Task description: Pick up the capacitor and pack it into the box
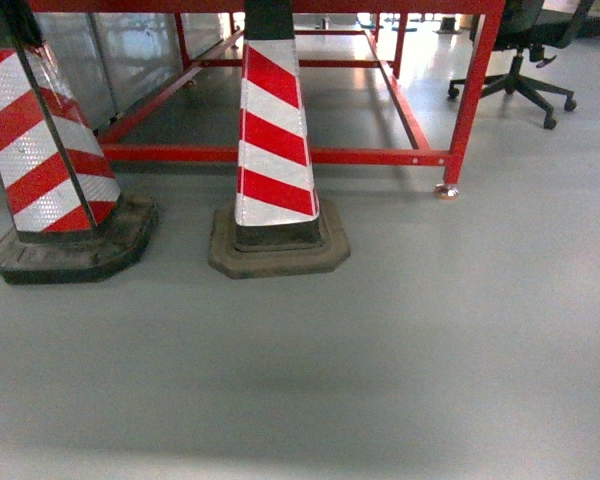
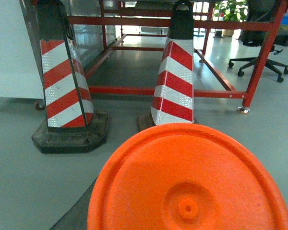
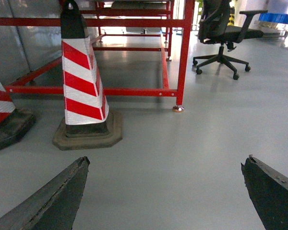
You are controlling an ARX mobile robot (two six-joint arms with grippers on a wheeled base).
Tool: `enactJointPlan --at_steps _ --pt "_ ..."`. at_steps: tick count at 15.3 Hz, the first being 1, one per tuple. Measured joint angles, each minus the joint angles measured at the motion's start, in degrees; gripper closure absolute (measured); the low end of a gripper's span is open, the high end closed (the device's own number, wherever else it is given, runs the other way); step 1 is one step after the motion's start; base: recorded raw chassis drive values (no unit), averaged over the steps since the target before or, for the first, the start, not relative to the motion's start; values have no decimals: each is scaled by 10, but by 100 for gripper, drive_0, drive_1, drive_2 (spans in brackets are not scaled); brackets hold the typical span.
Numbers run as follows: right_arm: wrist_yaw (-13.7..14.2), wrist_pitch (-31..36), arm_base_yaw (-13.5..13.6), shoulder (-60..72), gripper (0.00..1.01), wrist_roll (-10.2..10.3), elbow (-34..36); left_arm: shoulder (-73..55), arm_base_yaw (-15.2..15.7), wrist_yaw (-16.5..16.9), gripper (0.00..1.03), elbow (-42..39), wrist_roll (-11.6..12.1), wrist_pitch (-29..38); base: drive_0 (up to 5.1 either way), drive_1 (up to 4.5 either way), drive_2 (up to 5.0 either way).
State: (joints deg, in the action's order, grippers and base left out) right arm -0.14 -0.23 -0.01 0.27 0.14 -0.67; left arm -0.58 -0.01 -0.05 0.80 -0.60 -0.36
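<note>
Grey floor [image 1: 380, 350], striped cones [image 1: 275, 130], red frame and chair: no box in view. Right gripper [image 3: 165, 191] spread wide, empty; left gripper holding the orange capacitor [image 2: 187, 187]. Step: search, locate workstation.

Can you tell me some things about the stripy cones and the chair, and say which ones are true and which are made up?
1. Two red-and-white striped traffic cones, one beside the other, stand on the grey floor. True.
2. The cones lie tipped over on their sides. False: both stand upright on their dark bases.
3. A black office chair on wheels stands on the far side of the red metal frame. True.
4. The metal frame is painted blue. False: it is red.
5. The right gripper has its fingers spread apart with nothing between them. True.
6. A capacitor sits on the floor between the cones. False: it is held in the left gripper.
</note>
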Motion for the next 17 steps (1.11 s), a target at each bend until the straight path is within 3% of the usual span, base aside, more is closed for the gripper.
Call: enactJointPlan --at_steps 17 --pt "1 2 0 0 3 0 0 0 0 0 59 0 0 0 -1 407 -408"
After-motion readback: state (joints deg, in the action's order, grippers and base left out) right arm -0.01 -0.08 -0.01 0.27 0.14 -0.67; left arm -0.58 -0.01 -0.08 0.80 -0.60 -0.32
